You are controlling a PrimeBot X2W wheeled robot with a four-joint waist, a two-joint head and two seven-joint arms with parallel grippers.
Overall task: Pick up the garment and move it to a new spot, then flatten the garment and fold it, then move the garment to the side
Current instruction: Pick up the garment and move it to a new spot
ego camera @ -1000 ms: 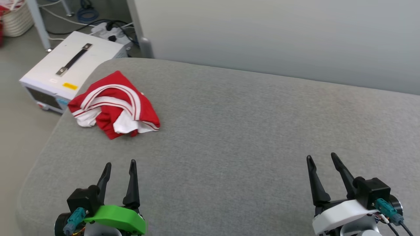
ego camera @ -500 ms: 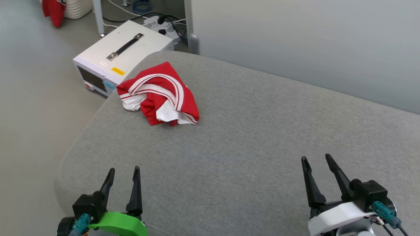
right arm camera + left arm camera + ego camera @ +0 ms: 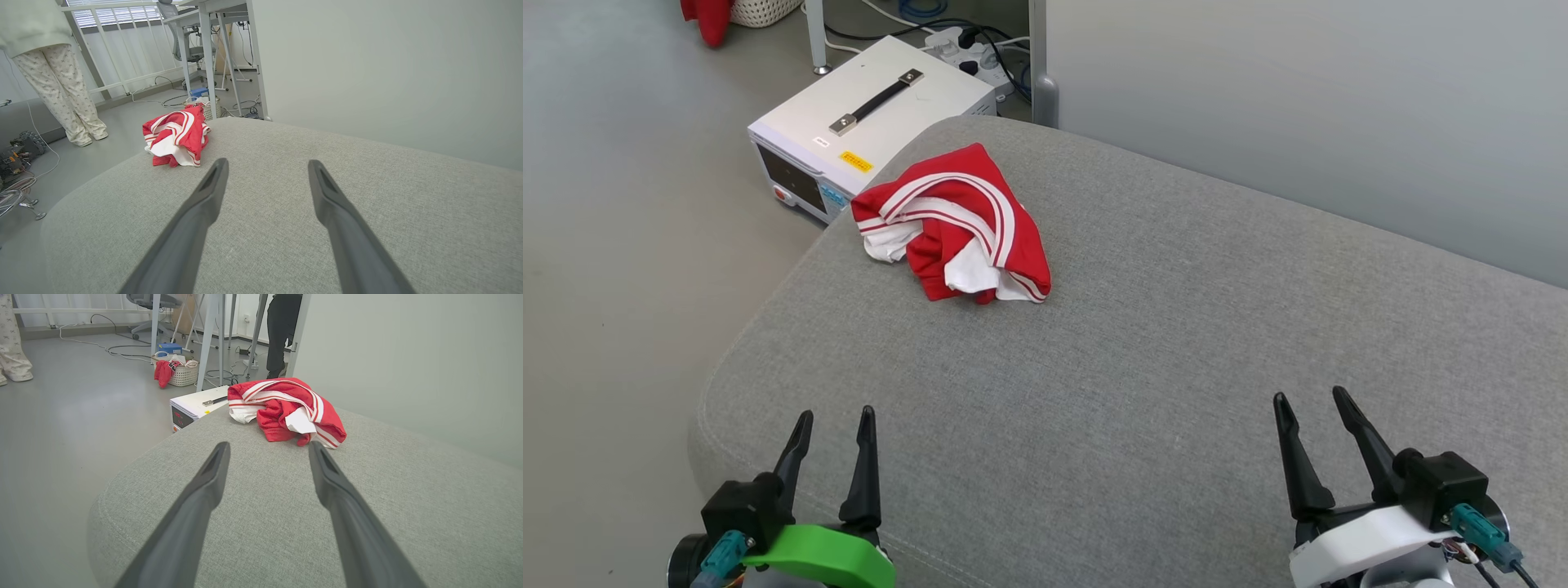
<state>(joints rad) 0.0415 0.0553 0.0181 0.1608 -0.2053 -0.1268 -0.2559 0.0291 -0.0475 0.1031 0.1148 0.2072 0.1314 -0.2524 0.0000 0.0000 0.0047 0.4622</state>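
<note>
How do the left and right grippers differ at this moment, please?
The left gripper sits on a green mount, the right gripper on a white one. The left gripper is nearer the crumpled garment; the right gripper is farther from it. Both are open, empty, and poised over the grey cushion.

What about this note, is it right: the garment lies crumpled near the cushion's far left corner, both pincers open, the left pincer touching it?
Not quite. The left pincer is not touching the garment: the head view shows bare cushion between them. The rest holds: the garment lies crumpled near the cushion's far left corner, and the right pincer is open too.
</note>
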